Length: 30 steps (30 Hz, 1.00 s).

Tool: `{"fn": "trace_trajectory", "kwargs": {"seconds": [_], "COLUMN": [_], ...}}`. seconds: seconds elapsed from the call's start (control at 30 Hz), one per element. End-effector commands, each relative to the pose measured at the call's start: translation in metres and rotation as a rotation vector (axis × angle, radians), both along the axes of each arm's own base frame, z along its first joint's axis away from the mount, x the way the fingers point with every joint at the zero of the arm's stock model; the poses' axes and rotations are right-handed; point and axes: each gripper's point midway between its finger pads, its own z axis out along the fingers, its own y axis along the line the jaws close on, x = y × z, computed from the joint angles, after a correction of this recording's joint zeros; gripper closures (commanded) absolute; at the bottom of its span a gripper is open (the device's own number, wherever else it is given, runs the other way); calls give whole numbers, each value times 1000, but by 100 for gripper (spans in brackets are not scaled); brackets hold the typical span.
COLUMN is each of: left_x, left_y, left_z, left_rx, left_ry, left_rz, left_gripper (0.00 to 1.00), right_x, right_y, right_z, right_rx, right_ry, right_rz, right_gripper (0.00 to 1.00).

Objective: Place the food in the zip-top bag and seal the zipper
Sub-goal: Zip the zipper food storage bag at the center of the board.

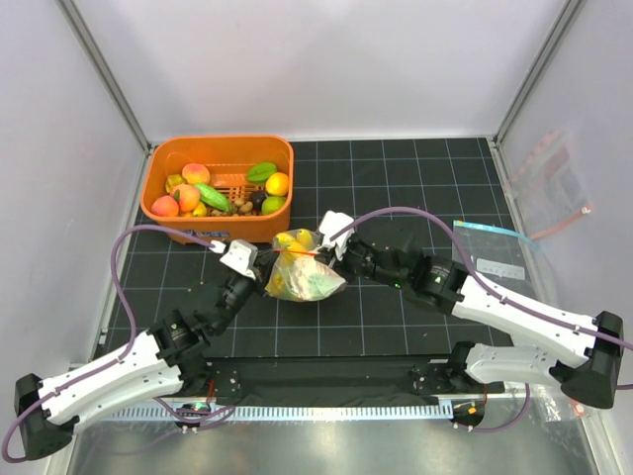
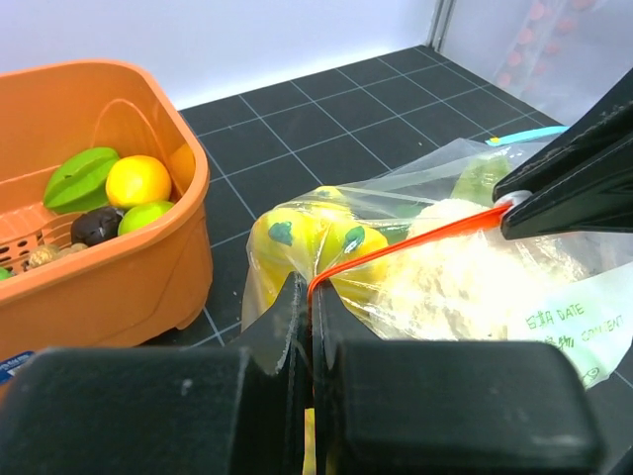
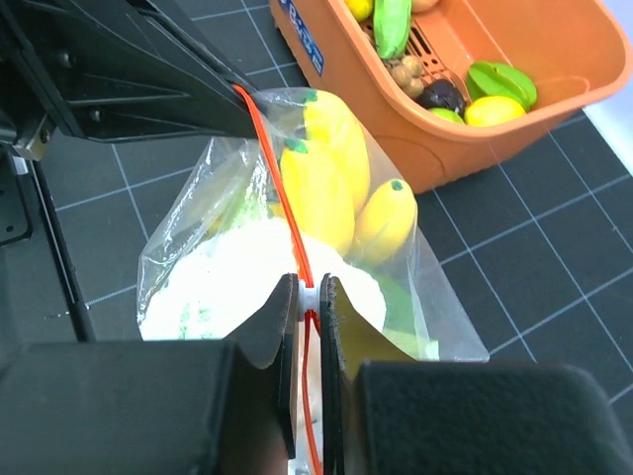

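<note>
While left gripper [image 2: 309,293] and right gripper [image 3: 309,293] clamp the zipper [image 2: 415,240] taut, either could slip. Then the zip-top bag [image 1: 307,282] drops, unsealed.

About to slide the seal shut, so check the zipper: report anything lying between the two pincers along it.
Nothing visible does. The left pincer and right pincer are both shut on the zipper, which runs bare between them; the yellow food sits below it, inside the zip-top bag.

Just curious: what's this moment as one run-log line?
left jaws: on zipper | right jaws: on zipper | zip-top bag: yellow squash, cauliflower inside
</note>
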Motion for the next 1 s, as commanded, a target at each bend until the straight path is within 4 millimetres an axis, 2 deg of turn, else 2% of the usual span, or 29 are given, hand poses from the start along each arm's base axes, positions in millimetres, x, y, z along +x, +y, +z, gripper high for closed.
{"fn": "trace_trajectory", "kwargs": {"seconds": [0.0, 0.27, 0.53, 0.67, 0.8, 0.97], "left_x": [27, 22, 22, 20, 19, 19], "left_y": [69, 76, 79, 83, 85, 84], "left_z": [6, 10, 12, 13, 15, 15], "left_rx": [-1, -16, -20, -34, -48, -43], "left_ry": [-24, -45, -45, -50, -58, -56], "left_rz": [370, 367, 380, 390, 387, 384], "left_gripper": [100, 100, 100, 100, 100, 100], "right_x": [14, 10, 6, 6, 0, -3], "right_y": [-50, -73, -82, -94, -101, -110], "right_z": [20, 16, 19, 22, 34, 36], "right_rx": [-41, -53, -54, -69, -36, -36], "right_ry": [-36, -14, 0, 8, 12, 19], "right_rz": [-196, -263, -284, -329, -337, -354], "right_gripper": [99, 99, 99, 99, 99, 99]}}
